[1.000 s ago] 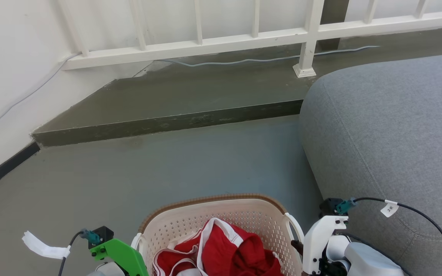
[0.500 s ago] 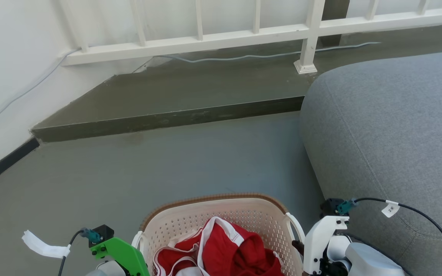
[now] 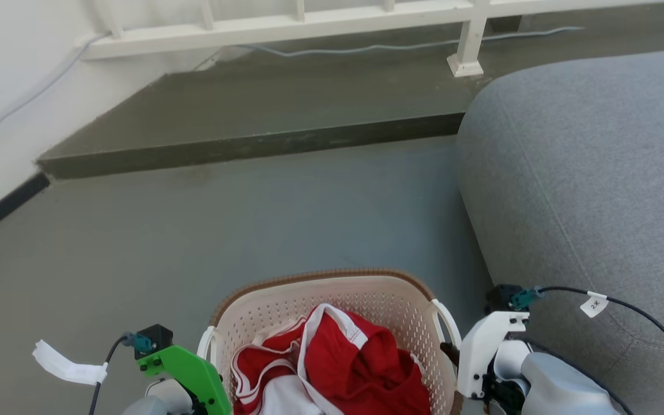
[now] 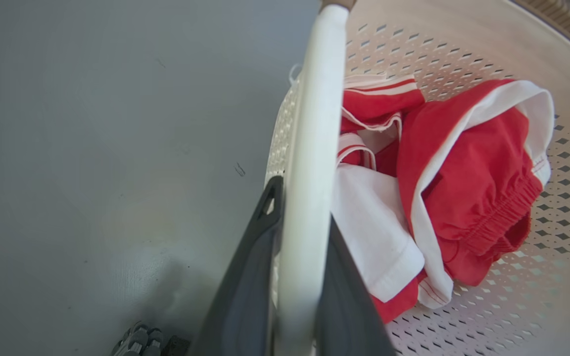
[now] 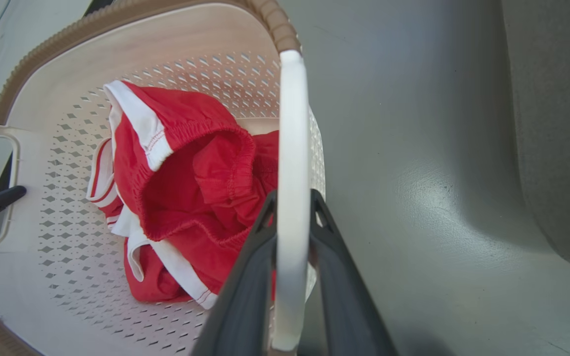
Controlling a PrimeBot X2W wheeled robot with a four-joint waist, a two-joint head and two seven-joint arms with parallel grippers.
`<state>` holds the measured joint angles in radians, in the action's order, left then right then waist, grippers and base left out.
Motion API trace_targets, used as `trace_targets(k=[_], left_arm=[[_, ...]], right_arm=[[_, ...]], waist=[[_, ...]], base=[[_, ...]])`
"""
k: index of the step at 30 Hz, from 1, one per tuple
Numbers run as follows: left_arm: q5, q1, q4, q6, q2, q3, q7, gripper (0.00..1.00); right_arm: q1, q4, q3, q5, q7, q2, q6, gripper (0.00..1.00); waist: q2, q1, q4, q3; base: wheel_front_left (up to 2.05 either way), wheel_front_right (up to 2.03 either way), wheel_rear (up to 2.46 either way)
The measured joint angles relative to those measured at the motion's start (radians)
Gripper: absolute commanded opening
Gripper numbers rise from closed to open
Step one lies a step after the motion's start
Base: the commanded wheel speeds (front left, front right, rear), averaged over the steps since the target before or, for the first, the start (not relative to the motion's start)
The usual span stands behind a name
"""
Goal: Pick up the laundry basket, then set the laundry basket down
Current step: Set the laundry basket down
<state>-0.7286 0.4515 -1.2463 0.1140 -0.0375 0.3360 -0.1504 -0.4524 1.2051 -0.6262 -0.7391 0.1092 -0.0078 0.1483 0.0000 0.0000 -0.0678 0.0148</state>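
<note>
Basket [image 3: 366, 294] gripped both sides: left gripper [image 4: 301, 207] clamped on left handle [image 4: 314, 99], right gripper [image 5: 292, 198] clamped on right handle [image 5: 291, 123]. Symmetric hold likely prevents tilt and spill of clothes [image 3: 349, 363].

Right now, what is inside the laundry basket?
The laundry basket holds a crumpled red garment with white trim and some white cloth. Its perforated floor shows around the pile. Anything beneath the clothes is covered.
</note>
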Motion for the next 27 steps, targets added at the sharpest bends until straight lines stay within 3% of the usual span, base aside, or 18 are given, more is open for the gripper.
trace_targets(k=[27], left_arm=[[0.025,0.246,0.085,-0.044,-0.002,0.017,0.175,0.0]], right_arm=[[-0.263,-0.056,0.003,0.036,-0.184,-0.049,-0.009,0.0]], waist=[[0.0,0.0,0.008,0.337]], base=[[0.0,0.0,0.0]])
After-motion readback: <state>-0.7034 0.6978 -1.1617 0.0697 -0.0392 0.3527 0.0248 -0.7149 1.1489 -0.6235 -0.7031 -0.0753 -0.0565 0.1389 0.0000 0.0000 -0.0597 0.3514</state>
